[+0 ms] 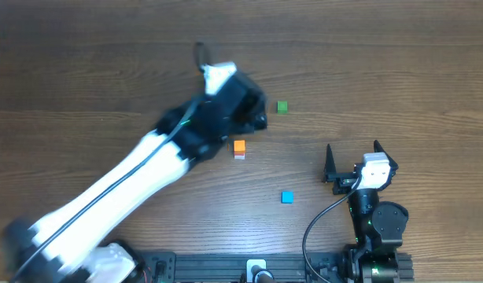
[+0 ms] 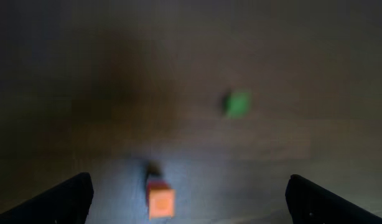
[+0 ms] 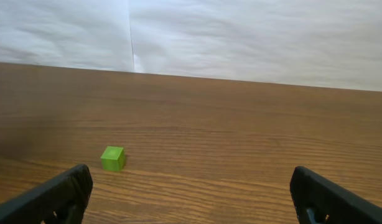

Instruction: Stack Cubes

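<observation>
An orange cube [image 1: 239, 146] stands near the table's middle, with a pale block [image 1: 239, 156] showing just beneath it as if stacked. My left gripper [image 2: 190, 210] hangs open and empty above the table, with the orange cube [image 2: 160, 202] low between its fingers [image 2: 66, 199] and well below them. A green cube [image 1: 282, 107] lies alone to the right of the left wrist [image 1: 230, 98] and appears as a green cube [image 2: 237, 104] farther off. The blue cube [image 1: 287, 196] sits nearer the front. My right gripper [image 1: 354, 161] rests open at the right, facing the green cube [image 3: 113, 158].
The wooden table [image 1: 399, 71] has wide bare room at the back and right. A white backdrop [image 3: 241, 37] rises behind the far edge. The left arm's long white link [image 1: 123, 196] crosses the left half of the table.
</observation>
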Tool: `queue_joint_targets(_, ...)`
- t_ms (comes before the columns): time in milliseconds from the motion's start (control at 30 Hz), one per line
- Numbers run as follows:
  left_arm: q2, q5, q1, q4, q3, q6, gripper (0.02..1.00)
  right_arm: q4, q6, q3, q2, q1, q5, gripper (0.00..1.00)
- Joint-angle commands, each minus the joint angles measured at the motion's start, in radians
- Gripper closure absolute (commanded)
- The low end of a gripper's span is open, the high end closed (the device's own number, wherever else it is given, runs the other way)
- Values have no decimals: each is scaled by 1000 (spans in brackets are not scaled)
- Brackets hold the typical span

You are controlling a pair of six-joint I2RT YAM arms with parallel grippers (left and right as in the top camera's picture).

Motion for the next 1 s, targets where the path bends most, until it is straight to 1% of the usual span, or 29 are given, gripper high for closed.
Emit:
queue_joint_targets(33,-193,-92,95,47,15,102,18,2,9,-8,-7,5,-5,9)
queue_joint_targets(67,-236,-66,162,53,14,119,20,1,10,-8,-7,5,-5,7)
queue_joint_targets(100,-284,-40,258,57,14,124,20,2,9,-8,-7,5,-5,9)
queue_joint_targets(267,-397,48,452,115,-9,266,18,1,9,-8,-7,5,-5,7)
queue_joint_targets(400,-524,90,558,218,-119,350,20,1,10,-8,-7,5,-5,7)
queue_joint_targets(467,-594,121,599,280,-201,376,20,1,9,-8,-7,5,-5,7)
queue_joint_targets(633,-834,230,702,516,-532,406,20,1,9,-8,-7,5,-5,7)
queue_joint_targets(733,-1005,290,755,644,-756,454,20,1,10,-8,-7,5,-5,7)
queue_joint_targets(867,-1157,301,777,711,-936,518,23,2,9,-8,-7,5,-5,9)
queue_joint_targets(1000,-1280,302,785,729,-1072,602,20,1,9,-8,-7,5,-5,9)
